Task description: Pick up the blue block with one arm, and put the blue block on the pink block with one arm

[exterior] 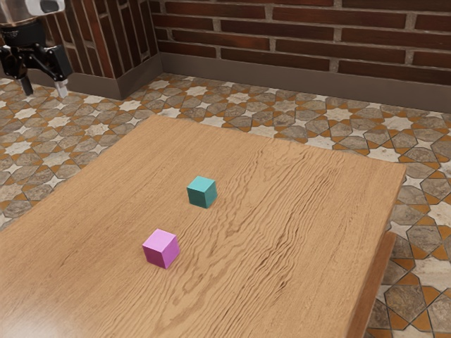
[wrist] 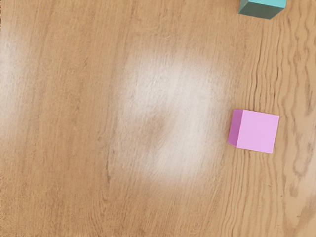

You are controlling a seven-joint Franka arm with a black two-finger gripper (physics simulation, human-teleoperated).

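Fingers point(exterior: 55, 76) spread wide, nothing between them, hanging high at the exterior view's upper left, well apart from both blocks. Blue block point(exterior: 202, 191) (more teal than blue) flat on the desk point(exterior: 296, 211), near its middle, untouched. Pink block point(exterior: 161, 248) near it, closer to the camera and toward the exterior view's left. Clear gap between the two, not touching.

Handling, as a guess: small rigid cube, likely light, hard flat faces, no give, not fragile. Smooth sides, so maybe a little slippery. Best taken on two opposite vertical faces, about mid-height, fingers square to those faces. Corner-to-corner pinch likely to spin it out. Sits turned relative to the desk edge, so probably needs a wrist turn before closing. Pink top no bigger than the blue base, so little margin on the put-down (needs centring).

Exterior view: gives the finger spread, the height of the hand, the desk edges, tiled floor point(exterior: 394, 141), brick wall point(exterior: 296, 35). Wrist view: looks straight down on the wood, pink block point(wrist: 254, 131) seen top-on with one side face, blue block point(wrist: 261, 7) cut off at the frame edge. Gives the pink block's top outline and turn, plus a pale glare patch point(wrist: 173, 108) on the grain.
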